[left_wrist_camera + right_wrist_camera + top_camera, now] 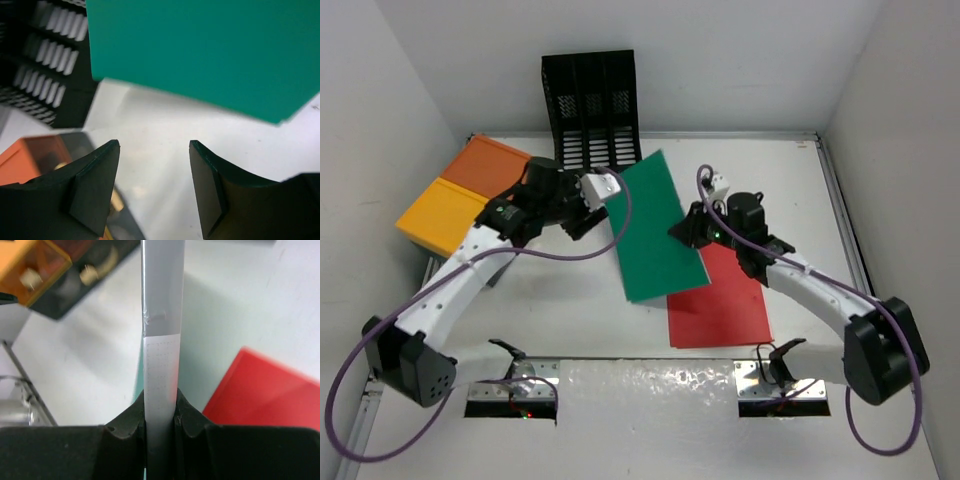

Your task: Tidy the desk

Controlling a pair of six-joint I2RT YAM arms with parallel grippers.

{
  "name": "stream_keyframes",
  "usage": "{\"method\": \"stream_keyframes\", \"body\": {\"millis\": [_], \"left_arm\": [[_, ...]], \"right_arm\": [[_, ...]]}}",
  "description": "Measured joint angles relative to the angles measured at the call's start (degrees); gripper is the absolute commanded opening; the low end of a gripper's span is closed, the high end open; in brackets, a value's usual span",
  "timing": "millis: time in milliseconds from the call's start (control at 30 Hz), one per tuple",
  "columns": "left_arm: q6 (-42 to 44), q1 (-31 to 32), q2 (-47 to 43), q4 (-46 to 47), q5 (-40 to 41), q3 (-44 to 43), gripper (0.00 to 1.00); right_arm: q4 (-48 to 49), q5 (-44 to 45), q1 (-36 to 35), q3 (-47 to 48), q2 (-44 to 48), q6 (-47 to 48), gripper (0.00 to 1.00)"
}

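The desk (560,300) is the white tabletop that fills the floor of this walled-in cell, with the two arms bolted at its near edge. At the back stands a black mesh file rack (590,110), and an orange-and-yellow drawer box (460,195) sits at the far left.

A green folder (655,225) lies slantwise in the middle, running from just in front of the rack down toward the near side. Its lower right corner overlaps the top left corner of a red folder (725,300), which lies flat on the right half of the desk.

The right gripper (160,405) is clenched on the green folder's right edge. From its own camera the folder shows edge-on as a thin pale strip squeezed tight between both fingers, with the red folder off to one side.

The left gripper (155,150) is up by the folder's upper left end, just in front of the rack. Its jaws stand apart, with bare white desk showing in the gap and nothing between the pads. The green sheet hangs a little beyond the fingertips, not touching them. A soft shadow lies on the desk under that edge, so that end looks raised. The drawer box shows at the lower left of that camera's view.
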State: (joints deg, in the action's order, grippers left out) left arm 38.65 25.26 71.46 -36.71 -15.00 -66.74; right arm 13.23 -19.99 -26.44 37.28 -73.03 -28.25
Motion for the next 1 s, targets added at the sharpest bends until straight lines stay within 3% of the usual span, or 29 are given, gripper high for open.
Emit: {"method": "stream_keyframes", "body": {"millis": [100, 333, 500, 700, 1000], "left_arm": [[-1.51, -3.17, -3.37, -0.44, 1.18, -0.83, 0.57], [-8.74, -17.18, -4.9, -2.43, 1.86, -1.09, 0.57], [-12.83, -21.66, -7.87, -1.29, 2.29, -1.07, 0.57], [-15.89, -28.52, -8.79, 1.79, 1.6, -0.61, 0.57], [-16.72, -34.05, -8.57, 2.45, -0.09, 0.13, 0.57]], "right_arm": [[-3.39, 3.08, -0.02, 4.85, 3.41, 2.03, 0.0], [-8.79, 11.19, 0.0, 17.11, 5.79, 6.69, 0.0], [-8.5, 14.51, -0.07, 23.85, 4.04, 7.32, 0.0], [2.25, 20.65, -1.33, 29.99, -2.95, 8.68, 0.0], [20.17, 32.06, -8.55, 45.22, -25.55, 21.18, 0.0]]}}
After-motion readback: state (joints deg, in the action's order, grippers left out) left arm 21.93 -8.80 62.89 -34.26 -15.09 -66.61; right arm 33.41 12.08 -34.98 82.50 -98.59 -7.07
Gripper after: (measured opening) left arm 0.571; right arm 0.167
